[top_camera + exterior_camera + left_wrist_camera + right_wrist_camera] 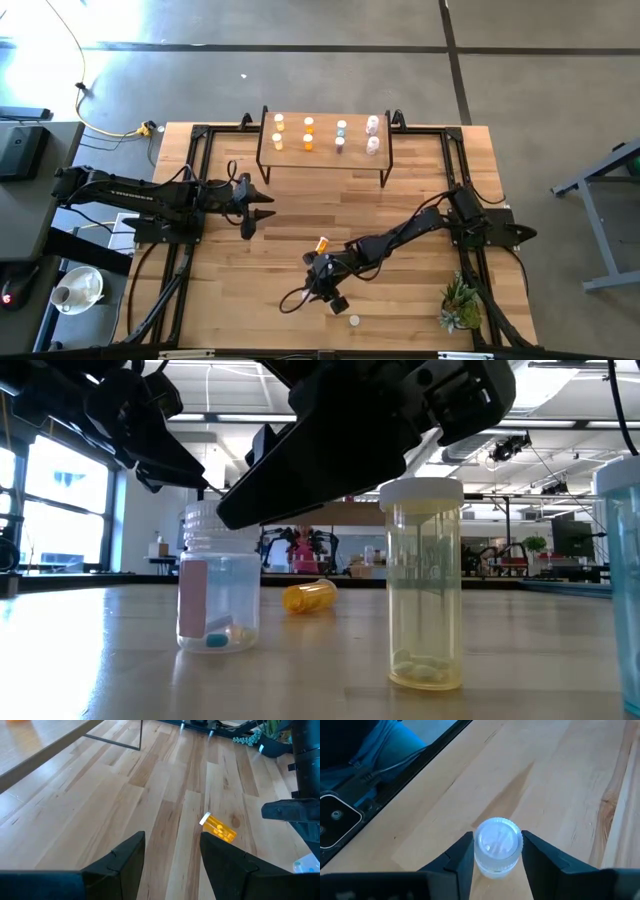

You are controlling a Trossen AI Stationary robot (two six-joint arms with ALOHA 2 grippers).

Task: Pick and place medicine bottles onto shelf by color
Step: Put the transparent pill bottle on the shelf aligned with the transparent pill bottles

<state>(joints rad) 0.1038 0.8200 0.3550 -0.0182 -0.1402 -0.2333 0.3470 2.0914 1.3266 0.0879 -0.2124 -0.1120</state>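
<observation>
A clear medicine bottle [496, 851] with a white cap stands on the table near its front edge; the fingers of my right gripper [497, 854] are on either side of it. It is also in the low view as the clear bottle [215, 595], with a pink label. A yellowish bottle [425, 600] stands close by, nearer the front edge. An orange bottle [321, 243] lies on its side farther back. The shelf [325, 158] stands at the far middle with several bottles on it. My left gripper [172, 855] hangs open above the table's left middle. My right gripper pinches the clear bottle at its cap and neck [481, 845] between its two fingers, one finger on each side. The fingers slant down from the table's far right. The bottle stands upright with its base [215, 644] on the table.
A small green plant [460, 305] sits at the near right corner. Black frame rails [195, 190] run along the table's left, right and far sides. Bare wood lies between the shelf and the loose bottles.
</observation>
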